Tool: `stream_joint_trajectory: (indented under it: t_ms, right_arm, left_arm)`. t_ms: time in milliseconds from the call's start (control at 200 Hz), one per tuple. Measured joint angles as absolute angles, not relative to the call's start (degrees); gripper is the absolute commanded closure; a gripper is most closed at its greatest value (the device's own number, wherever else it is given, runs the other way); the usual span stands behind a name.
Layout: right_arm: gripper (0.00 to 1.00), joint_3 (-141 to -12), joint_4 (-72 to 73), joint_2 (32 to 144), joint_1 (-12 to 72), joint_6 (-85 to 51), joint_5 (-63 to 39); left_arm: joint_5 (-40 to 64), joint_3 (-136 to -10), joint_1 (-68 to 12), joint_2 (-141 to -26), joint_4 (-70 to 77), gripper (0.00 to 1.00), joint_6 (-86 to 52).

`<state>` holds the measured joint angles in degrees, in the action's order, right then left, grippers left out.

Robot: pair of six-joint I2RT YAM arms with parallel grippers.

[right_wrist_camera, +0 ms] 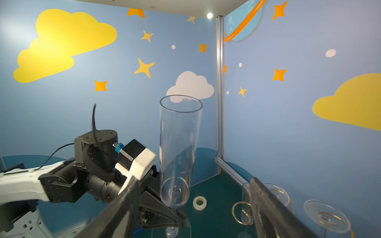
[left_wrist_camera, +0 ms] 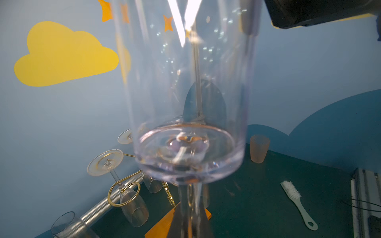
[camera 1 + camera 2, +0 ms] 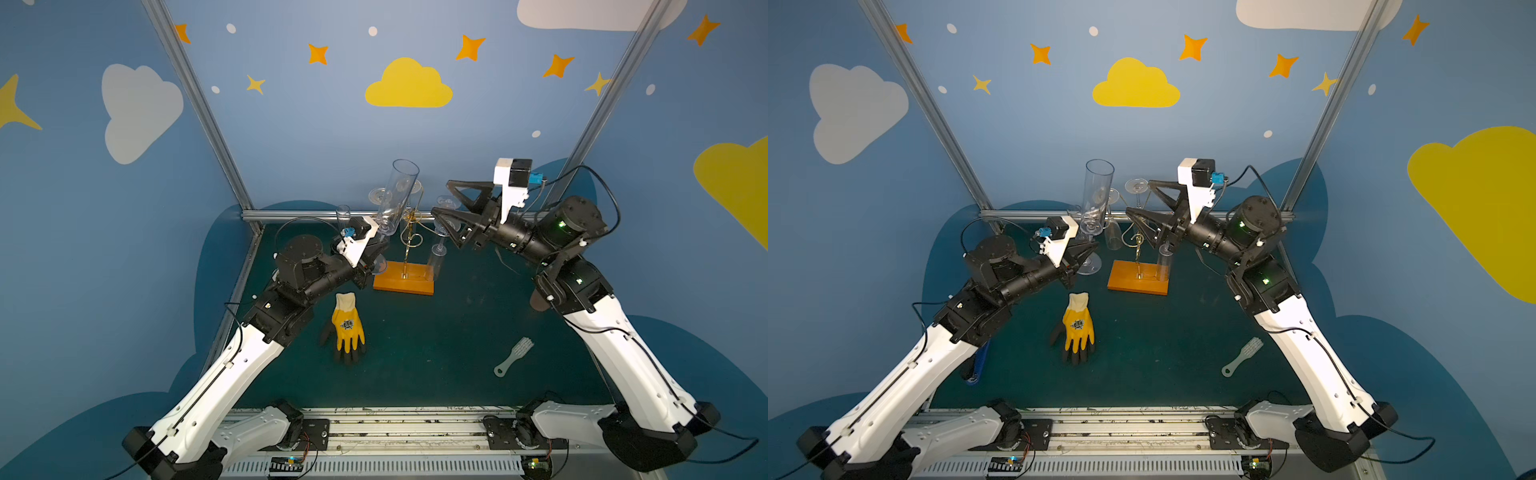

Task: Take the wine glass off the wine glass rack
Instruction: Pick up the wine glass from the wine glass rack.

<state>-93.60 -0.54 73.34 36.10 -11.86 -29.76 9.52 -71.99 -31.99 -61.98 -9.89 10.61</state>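
Grip status, in both top views: the left gripper [image 3: 377, 249] is clamped tight on the stem of the wine glass [image 3: 397, 195]. The glass stands upright, rim up, just beside the post of the wine glass rack [image 3: 409, 245] and appears clear of its arms. A stem grip probably keeps the bowl unloaded and the foot free for setting down. The right gripper [image 3: 440, 196] hovers on the rack's opposite side, jaws wide apart and empty, apparently ready to take the held glass by its bowl.

Count: one yellow glove [image 3: 348, 328], one brush [image 3: 515, 355], and at least three inverted glasses [image 3: 435, 259] on the rack. Overlapping clear glass prevents an exact figure.

Left wrist view: the held bowl fills the frame. Beyond it, two glasses hang foot-up in the rack's arms, so that the foot bears the weight. One pink cup [image 2: 259, 148] and one loose clear glass [image 2: 66, 224] are off the rack.

Right wrist view: both fingers [image 1: 123, 206] of the right gripper spread wide, with nothing between them. One tape roll [image 1: 200, 203] lies on the table [image 1: 214, 222] beyond the held glass.
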Motion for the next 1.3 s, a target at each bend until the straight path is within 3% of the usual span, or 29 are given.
stream_joint_trajectory:
  t_ms: [350,896,1061,1301]
  right_arm:
    - [0.19,-100.4,-5.63,82.35,42.3,-12.36,-29.95]
    - [0.2,-101.82,-3.25,83.74,43.4,-12.51,-28.86]
    - [0.25,-103.18,-0.97,85.6,43.4,-13.63,-28.4]
    - [0.42,-103.18,2.17,87.68,43.44,-16.16,-28.56]
  left_arm:
    - [9.45,-70.74,-31.99,-61.63,-9.78,0.97,13.76]
    - [9.5,-70.59,-31.99,-60.36,-10.09,0.97,13.02]
    - [9.56,-70.59,-31.99,-60.36,-10.72,0.97,12.97]
    - [9.41,-70.59,-31.92,-60.77,-11.81,0.97,12.4]
